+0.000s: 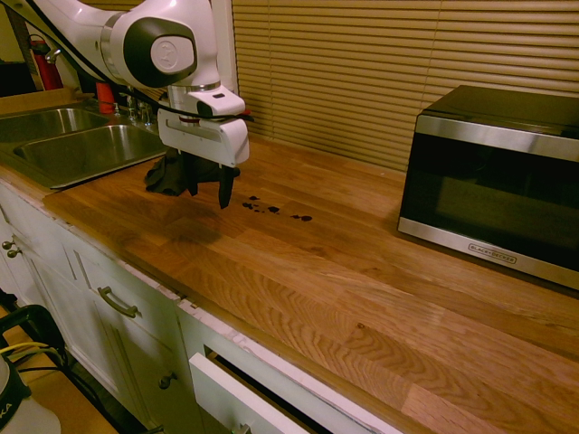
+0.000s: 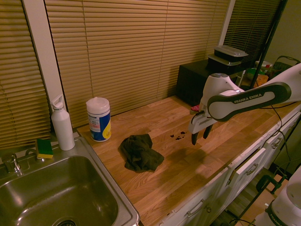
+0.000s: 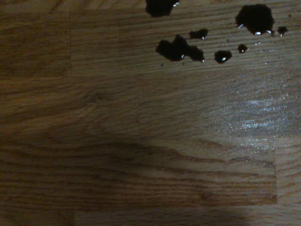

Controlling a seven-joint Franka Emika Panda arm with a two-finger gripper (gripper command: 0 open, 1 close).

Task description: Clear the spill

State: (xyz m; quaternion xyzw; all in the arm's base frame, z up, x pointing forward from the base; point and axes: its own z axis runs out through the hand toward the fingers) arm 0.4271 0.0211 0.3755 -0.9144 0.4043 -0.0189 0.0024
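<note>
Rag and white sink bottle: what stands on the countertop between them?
The wipes canister, as the second exterior view shows, between rag and bottle.

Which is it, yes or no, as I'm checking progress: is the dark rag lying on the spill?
No, the rag lies on the counter beside the sink, apart from the spill.
</note>
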